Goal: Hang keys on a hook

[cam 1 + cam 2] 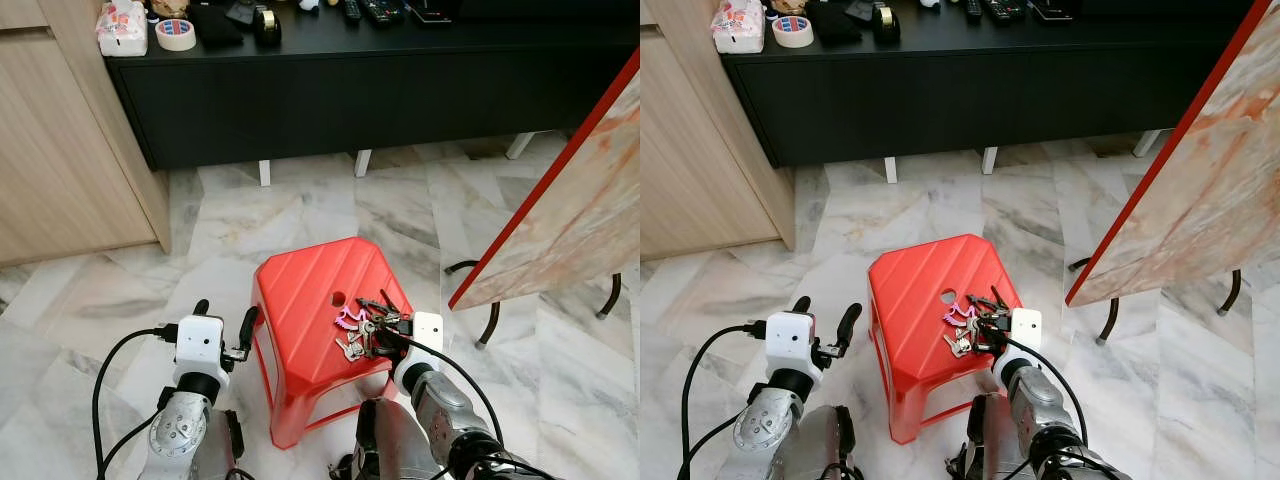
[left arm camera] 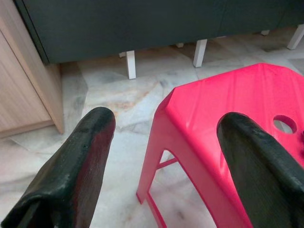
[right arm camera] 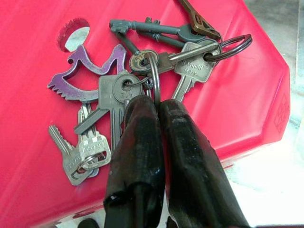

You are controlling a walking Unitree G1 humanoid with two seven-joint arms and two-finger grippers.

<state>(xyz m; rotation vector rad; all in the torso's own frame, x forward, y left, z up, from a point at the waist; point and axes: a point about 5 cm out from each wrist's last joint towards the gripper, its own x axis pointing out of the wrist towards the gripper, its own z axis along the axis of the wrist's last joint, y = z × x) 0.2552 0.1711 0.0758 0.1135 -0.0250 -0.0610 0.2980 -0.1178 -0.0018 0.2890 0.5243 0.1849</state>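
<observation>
A bunch of keys (image 1: 360, 328) with a purple cat-shaped charm (image 3: 85, 76) lies on the right half of a red plastic stool (image 1: 305, 290), beside its centre hole. My right gripper (image 3: 156, 102) reaches over the stool's right edge. It is shut on the main key ring, whose wire passes between the two fingertips. The keys still rest flat on the stool top (image 3: 247, 95). My left gripper (image 1: 224, 316) is open at the stool's left side, higher than the seat, with nothing between its fingers (image 2: 83, 156).
A long black cabinet (image 1: 350, 100) on white feet runs along the back, carrying a tape roll (image 1: 176, 34), a tissue pack (image 1: 122, 28) and remotes. A wooden cupboard (image 1: 60, 160) stands at left. A tilted marble tabletop with a red edge (image 1: 560, 200) overhangs at right on black legs (image 1: 490, 322).
</observation>
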